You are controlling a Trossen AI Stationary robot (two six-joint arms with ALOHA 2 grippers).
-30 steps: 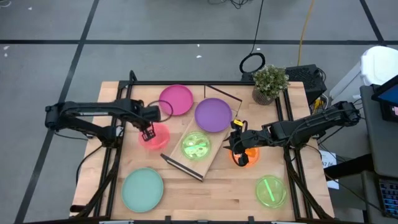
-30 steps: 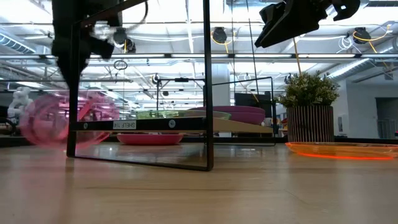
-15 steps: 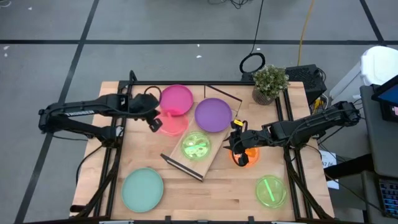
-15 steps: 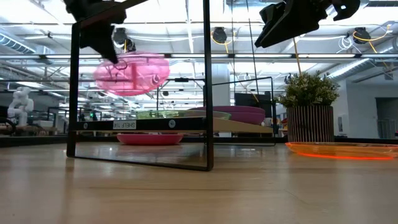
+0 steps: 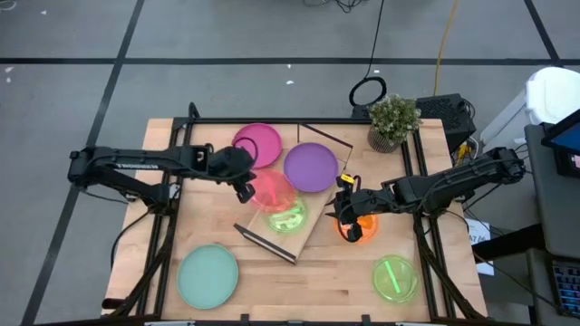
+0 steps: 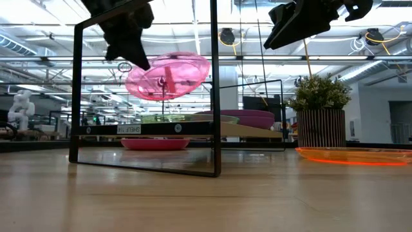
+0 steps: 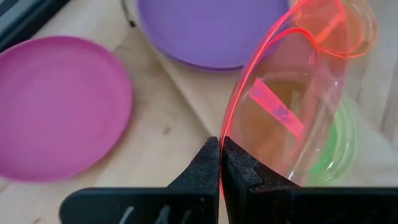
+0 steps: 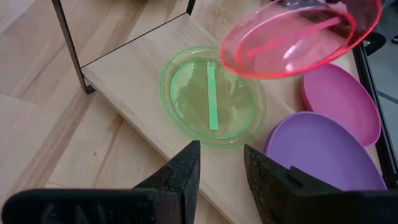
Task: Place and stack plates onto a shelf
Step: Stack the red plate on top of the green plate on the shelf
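Note:
My left gripper (image 5: pixel 243 188) is shut on a translucent red plate (image 5: pixel 272 190), which hangs in the air over the shelf (image 5: pixel 313 213). The shelf is a light-wood board lying slantwise mid-table. A lime green plate (image 5: pixel 286 215) lies on its middle and a purple plate (image 5: pixel 311 167) at its far end. In the low view the red plate (image 6: pixel 168 76) floats well above the board. My right gripper (image 5: pixel 343 210) is open and hovers over an orange plate (image 5: pixel 361 226) lying on the table right of the shelf. My left gripper pinches the red plate's rim (image 7: pixel 227 134) between its two fingers, at the edge facing the table's left. The fingers come slanting from the left and above. The plate is lifted clear and tilted slightly, reaching out from the fingers toward the right.
A magenta plate (image 5: pixel 257 145) lies on the table by the far edge, a mint green plate (image 5: pixel 207 275) near the left front and a second lime green plate (image 5: pixel 395 277) near the right front. A potted plant (image 5: pixel 391 122) stands at the far right corner. Black frame bars edge the table.
My left gripper has carried the red plate up from low beside the shelf's left side, first toward the far edge, then right. The plate was tilted near the table; it now hangs nearly level above the lime green plate on the shelf.

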